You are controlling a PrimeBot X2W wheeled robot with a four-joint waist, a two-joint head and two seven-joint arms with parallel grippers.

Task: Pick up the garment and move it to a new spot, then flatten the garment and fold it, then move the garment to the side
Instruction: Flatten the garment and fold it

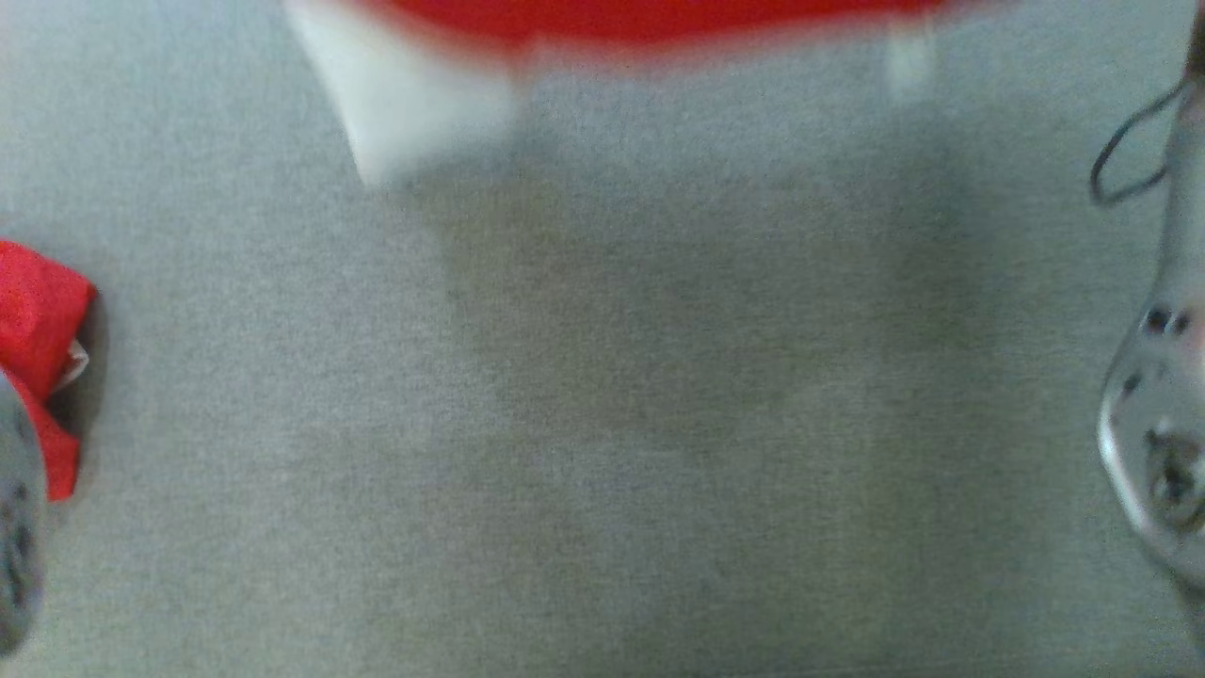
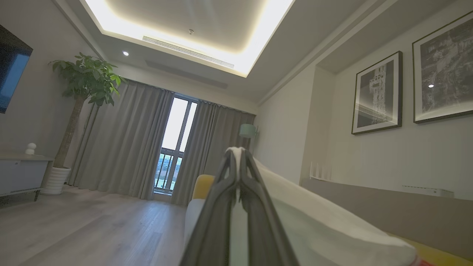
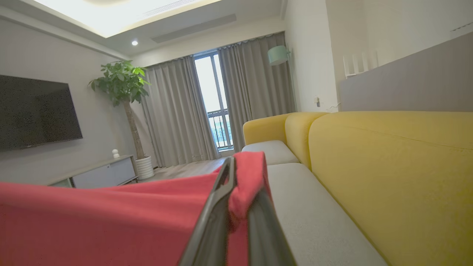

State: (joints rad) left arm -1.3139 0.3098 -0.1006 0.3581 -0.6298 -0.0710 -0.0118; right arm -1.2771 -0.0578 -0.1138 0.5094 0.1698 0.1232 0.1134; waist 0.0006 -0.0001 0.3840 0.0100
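**Left side.** My left gripper [image 2: 238, 155] has its two dark fingers pressed together. A white edge of the red and white cloth garment [image 2: 314, 225] is pinched at their tips. From the tips the white cloth runs off to the right of the fingers in the wrist view. In the head view a fold of red cloth lies just beside my pale left forearm [image 1: 14, 527].

**Centre.** Between my two arms lies the flat grey woven seat cushion [image 1: 659, 424], with a darker patch across its middle. The garment spans the far edge, held up between the two pairs of fingers: a red band, with a white panel hanging at its left end. It is blurred there and I cannot read any detail.

**Right side.** My right gripper [image 3: 242, 184] is clamped on a bunched red edge of the garment, with cloth draped over one fingertip. The red cloth stretches leftward from those fingers. The yellow upholstered sofa back [image 3: 388, 166] stands to the fingers' right. A black looped cable [image 1: 1120, 160] hangs by my pale right forearm [image 1: 1153, 424].
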